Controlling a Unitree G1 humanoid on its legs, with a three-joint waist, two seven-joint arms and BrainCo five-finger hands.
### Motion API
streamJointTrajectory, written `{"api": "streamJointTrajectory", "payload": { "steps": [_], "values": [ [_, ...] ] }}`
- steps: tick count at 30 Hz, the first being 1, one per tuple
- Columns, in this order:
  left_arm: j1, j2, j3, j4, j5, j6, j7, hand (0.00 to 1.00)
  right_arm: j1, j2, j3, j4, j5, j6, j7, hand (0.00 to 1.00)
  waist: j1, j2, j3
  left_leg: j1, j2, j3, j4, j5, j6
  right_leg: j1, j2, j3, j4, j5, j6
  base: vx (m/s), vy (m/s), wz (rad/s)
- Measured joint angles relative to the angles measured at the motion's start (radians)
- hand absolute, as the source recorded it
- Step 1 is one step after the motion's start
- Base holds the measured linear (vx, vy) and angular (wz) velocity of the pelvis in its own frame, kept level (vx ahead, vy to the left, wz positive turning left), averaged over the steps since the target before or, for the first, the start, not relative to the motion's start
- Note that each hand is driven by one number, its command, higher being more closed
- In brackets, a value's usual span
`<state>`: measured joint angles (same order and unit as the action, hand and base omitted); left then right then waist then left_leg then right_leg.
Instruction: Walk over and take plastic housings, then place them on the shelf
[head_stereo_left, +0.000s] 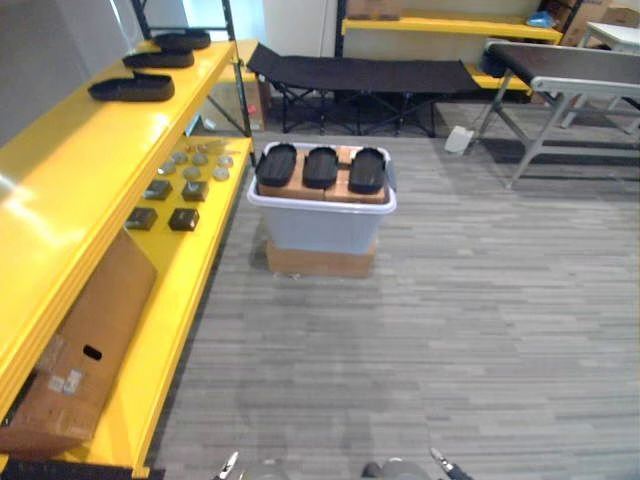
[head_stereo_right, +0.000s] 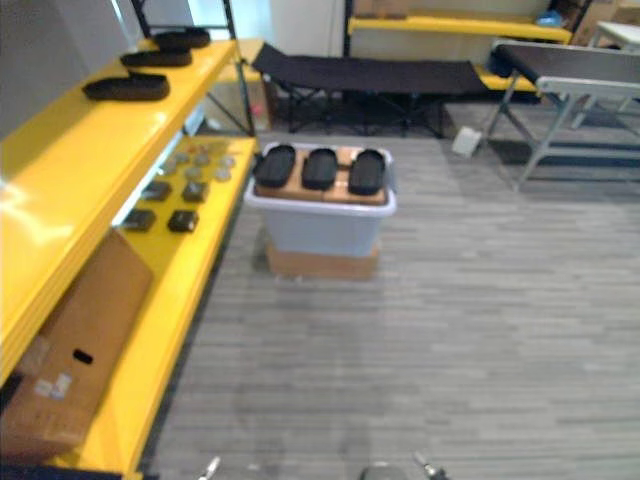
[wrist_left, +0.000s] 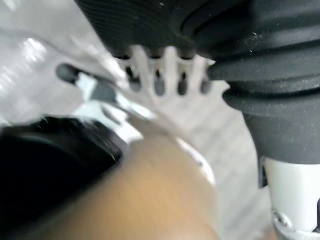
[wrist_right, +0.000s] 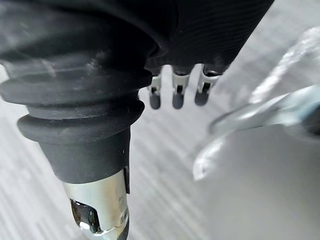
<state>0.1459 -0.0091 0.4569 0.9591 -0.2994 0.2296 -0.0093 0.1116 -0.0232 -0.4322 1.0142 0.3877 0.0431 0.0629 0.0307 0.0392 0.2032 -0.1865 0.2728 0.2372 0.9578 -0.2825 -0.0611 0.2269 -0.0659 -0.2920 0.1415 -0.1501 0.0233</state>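
Observation:
Three black oval plastic housings (head_stereo_left: 320, 167) lie side by side on cardboard boxes in a pale grey bin (head_stereo_left: 320, 228), a few steps ahead on the floor. Three more black housings (head_stereo_left: 131, 88) rest in a row on the top board of the yellow shelf (head_stereo_left: 90, 160) at my left. My left hand (wrist_left: 170, 65) hangs low with straight fingers and holds nothing. The fingers of my right hand (wrist_right: 176, 95) hang relaxed over the grey floor, also with nothing in them. Both hands are far from the bin.
The bin stands on a flat cardboard box (head_stereo_left: 320, 262). The lower yellow shelf board carries small dark and grey parts (head_stereo_left: 183, 219) and a large cardboard box (head_stereo_left: 80, 350). A black folding cot (head_stereo_left: 360, 72) and a grey table (head_stereo_left: 580, 65) stand beyond.

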Motion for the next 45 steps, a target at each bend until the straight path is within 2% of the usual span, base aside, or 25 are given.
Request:
{"api": "streamJointTrajectory", "payload": {
  "steps": [2, 3, 4, 6, 9, 10, 12, 14, 15, 17, 19, 20, 21, 22, 24, 25, 28, 29, 30, 31, 34, 36, 37, 38, 45],
  "values": [
    [0.007, -0.004, -0.003, 0.004, 0.008, -0.006, -0.002, 0.00, -0.038, 0.016, -0.001, -0.028, -0.001, -0.001, -0.001, 0.00, 0.025, -0.012, 0.000, -0.050, -0.060, 0.041, -0.240, 0.005, 0.009, 0.023, -0.055, 0.031, -0.003, -0.025, 0.043, 0.37, 0.180, -0.51],
    [0.025, -0.009, -0.001, 0.004, 0.029, -0.015, -0.004, 0.00, -0.054, 0.017, 0.003, -0.057, -0.004, 0.000, -0.003, 0.00, 0.035, -0.011, -0.003, -0.056, -0.102, 0.020, -0.473, 0.110, 0.018, 0.025, -0.078, 0.063, 0.007, -0.050, 0.081, 0.45, 0.320, -0.74],
    [0.033, -0.007, 0.003, 0.006, 0.036, -0.021, -0.004, 0.00, -0.061, 0.026, 0.005, -0.062, -0.009, 0.001, -0.004, 0.00, 0.049, -0.020, -0.004, -0.039, -0.119, 0.024, -0.488, 0.164, 0.056, 0.027, -0.093, 0.092, 0.011, -0.062, 0.096, 0.48, 0.301, -0.62],
    [0.044, 0.018, 0.002, 0.002, 0.066, -0.056, -0.003, 0.00, -0.092, 0.066, 0.094, -0.082, -0.010, 0.009, -0.011, 0.00, 0.070, -0.073, -0.008, -0.009, -0.150, 0.059, -0.479, 0.075, 0.033, 0.011, -0.094, 0.166, 0.029, -0.049, 0.074, 0.43, 0.186, -0.44],
    [0.030, 0.034, -0.001, 0.006, 0.083, -0.073, 0.008, 0.00, -0.097, 0.082, 0.111, -0.085, -0.019, 0.012, -0.020, 0.00, 0.087, -0.101, -0.020, 0.035, -0.166, 0.069, -0.444, -0.010, 0.062, -0.002, -0.113, 0.228, 0.142, -0.049, 0.073, 0.41, 0.185, -0.32],
    [0.031, 0.041, -0.018, 0.006, 0.083, -0.080, 0.009, 0.00, -0.102, 0.085, 0.112, -0.085, -0.019, 0.015, -0.020, 0.00, 0.093, -0.104, -0.022, 0.089, -0.169, 0.092, -0.455, -0.041, 0.070, -0.049, -0.125, 0.261, 0.291, -0.045, 0.080, 0.36, 0.131, -0.41],
    [0.025, 0.053, -0.047, 0.008, 0.089, -0.096, 0.027, 0.00, -0.103, 0.089, 0.109, -0.065, -0.020, 0.022, -0.019, 0.00, 0.081, -0.101, -0.014, 0.200, -0.183, 0.104, -0.508, -0.052, 0.080, -0.153, -0.130, 0.267, 0.591, -0.022, 0.172, 0.45, 0.067, -0.17],
    [-0.002, 0.068, -0.116, 0.024, 0.092, -0.125, 0.041, 0.00, -0.107, 0.077, 0.096, -0.017, -0.045, 0.028, -0.018, 0.00, 0.066, -0.086, -0.008, 0.337, -0.179, 0.098, -0.591, -0.051, 0.079, -0.246, -0.116, 0.157, 0.727, -0.095, 0.062, 0.54, -0.039, 0.09],
    [-0.033, 0.072, -0.143, 0.030, 0.078, -0.145, 0.045, 0.00, -0.106, 0.071, 0.096, -0.023, -0.050, 0.022, -0.019, 0.00, 0.061, -0.070, -0.005, 0.377, -0.159, 0.076, -0.608, -0.051, 0.079, -0.319, -0.097, 0.069, 0.657, -0.136, -0.011, 0.47, -0.107, 0.11],
    [-0.074, 0.067, -0.161, 0.034, 0.070, -0.162, 0.045, 0.00, -0.099, 0.070, 0.086, -0.040, -0.050, 0.016, -0.021, 0.00, 0.041, -0.070, -0.005, 0.386, -0.146, 0.053, -0.611, -0.051, 0.078, -0.377, -0.095, 0.024, 0.496, -0.126, -0.005, 0.35, -0.151, 0.62],
    [-0.121, 0.032, -0.166, 0.027, 0.028, -0.172, 0.043, 0.00, -0.092, 0.061, 0.059, -0.052, -0.052, 0.013, -0.025, 0.00, 0.014, -0.066, -0.004, 0.413, -0.137, 0.006, -0.643, -0.068, 0.048, -0.420, -0.115, 0.036, 0.303, -0.041, -0.005, 0.35, -0.203, 1.07],
    [-0.129, 0.018, -0.163, 0.011, -0.001, -0.172, 0.043, 0.00, -0.082, 0.057, 0.062, -0.049, -0.065, 0.013, -0.025, 0.00, 0.006, -0.072, -0.004, 0.436, -0.145, -0.039, -0.650, -0.102, -0.010, -0.421, -0.114, 0.083, 0.175, 0.127, -0.018, 0.43, -0.258, 0.87],
    [-0.139, 0.005, -0.143, 0.010, -0.019, -0.171, 0.043, 0.00, -0.074, 0.049, 0.065, -0.037, -0.090, 0.012, -0.023, 0.00, 0.010, -0.090, -0.001, 0.463, -0.137, -0.081, -0.625, -0.130, -0.049, -0.430, -0.117, 0.130, 0.201, 0.228, 0.055, 0.43, -0.278, 0.62],
    [-0.141, -0.010, -0.131, 0.018, -0.025, -0.167, 0.045, 0.00, -0.077, 0.029, 0.067, -0.024, -0.101, 0.012, -0.021, 0.00, 0.013, -0.057, 0.000, 0.466, -0.106, -0.099, -0.607, -0.131, -0.051, -0.431, -0.088, 0.119, 0.243, 0.204, 0.022, 0.39, -0.281, 0.24],
    [-0.125, -0.073, -0.128, 0.028, -0.048, -0.160, 0.048, 0.00, -0.064, -0.017, 0.064, -0.005, -0.119, 0.014, -0.026, 0.00, 0.011, 0.019, -0.031, 0.462, -0.033, -0.146, -0.600, -0.126, -0.049, -0.412, -0.022, 0.089, 0.208, 0.148, 0.023, 0.36, -0.239, -0.03],
    [-0.123, -0.075, -0.133, 0.037, -0.047, -0.152, 0.046, 0.00, -0.067, -0.020, 0.061, -0.004, -0.125, 0.015, -0.027, 0.00, 0.011, 0.025, -0.032, 0.458, -0.028, -0.149, -0.599, -0.111, -0.053, -0.417, -0.017, 0.084, 0.212, 0.131, 0.019, 0.33, -0.224, -0.06],
    [-0.125, -0.068, -0.080, 0.023, -0.047, -0.132, 0.070, 0.00, -0.055, -0.016, 0.060, -0.001, -0.126, 0.031, -0.048, 0.00, 0.008, 0.003, -0.020, 0.359, -0.041, -0.208, -0.409, 0.011, -0.029, -0.386, -0.022, 0.072, 0.204, 0.079, 0.019, 0.25, -0.277, 0.15],
    [-0.123, -0.064, -0.056, 0.009, -0.045, -0.134, 0.076, 0.00, -0.051, -0.016, 0.060, -0.001, -0.124, 0.034, -0.063, 0.00, 0.012, 0.009, -0.013, 0.274, -0.032, -0.227, -0.239, 0.113, -0.033, -0.339, -0.015, 0.071, 0.165, 0.080, 0.018, 0.19, -0.086, 0.08],
    [-0.112, -0.059, -0.043, 0.006, -0.042, -0.134, 0.071, 0.00, -0.049, -0.016, 0.059, -0.003, -0.123, 0.035, -0.070, 0.00, 0.013, 0.003, -0.006, 0.208, -0.015, -0.223, -0.123, 0.082, -0.055, -0.284, -0.009, 0.068, 0.109, 0.086, 0.015, 0.24, -0.088, 0.05],
    [-0.104, -0.056, -0.044, 0.007, -0.034, -0.134, 0.070, 0.00, -0.043, -0.015, 0.057, -0.003, -0.122, 0.035, -0.070, 0.00, 0.014, 0.005, -0.006, 0.191, -0.002, -0.204, -0.117, 0.050, -0.057, -0.257, -0.006, 0.066, 0.083, 0.092, 0.014, 0.24, -0.011, 0.01],
    [-0.081, -0.043, -0.046, 0.005, 0.007, -0.138, 0.069, 0.00, -0.004, 0.007, 0.003, -0.027, -0.102, 0.029, -0.065, 0.00, 0.007, 0.006, -0.006, 0.174, 0.034, 0.008, -0.398, 0.020, -0.030, -0.161, -0.016, 0.044, -0.036, 0.126, 0.039, 0.20, 0.074, 0.08],
    [-0.092, -0.038, -0.043, 0.022, 0.027, -0.136, 0.061, 0.00, 0.015, 0.019, -0.037, -0.044, -0.079, 0.024, -0.064, 0.00, 0.012, 0.002, -0.008, 0.173, 0.020, 0.085, -0.544, 0.048, -0.054, -0.154, -0.038, 0.042, -0.063, 0.143, 0.066, 0.15, 0.155, 0.04],
    [-0.098, -0.021, -0.037, 0.032, 0.044, -0.137, 0.056, 0.00, 0.025, 0.040, -0.058, -0.050, -0.079, 0.021, -0.062, 0.00, 0.012, -0.016, -0.018, 0.171, -0.026, 0.100, -0.591, 0.060, -0.044, -0.156, -0.064, 0.044, -0.101, 0.161, 0.092, 0.11, 0.123, -0.09],
    [-0.153, -0.019, -0.166, 0.046, 0.022, -0.177, 0.036, 0.00, 0.063, 0.057, -0.015, -0.066, -0.128, -0.045, 0.001, 0.00, 0.010, -0.054, -0.050, 0.254, -0.145, 0.100, -0.753, 0.101, -0.036, -0.120, -0.143, -0.009, -0.133, 0.172, 0.118, 0.08, 0.095, -0.01],
    [-0.152, -0.019, -0.165, 0.046, 0.022, -0.182, 0.039, 0.00, 0.063, 0.057, -0.011, -0.066, -0.126, -0.047, 0.001, 0.00, 0.010, -0.056, -0.049, 0.255, -0.145, 0.095, -0.751, 0.101, -0.036, -0.123, -0.148, -0.011, -0.119, 0.167, 0.114, -0.02, 0.008, 0.01]
  ]
}}
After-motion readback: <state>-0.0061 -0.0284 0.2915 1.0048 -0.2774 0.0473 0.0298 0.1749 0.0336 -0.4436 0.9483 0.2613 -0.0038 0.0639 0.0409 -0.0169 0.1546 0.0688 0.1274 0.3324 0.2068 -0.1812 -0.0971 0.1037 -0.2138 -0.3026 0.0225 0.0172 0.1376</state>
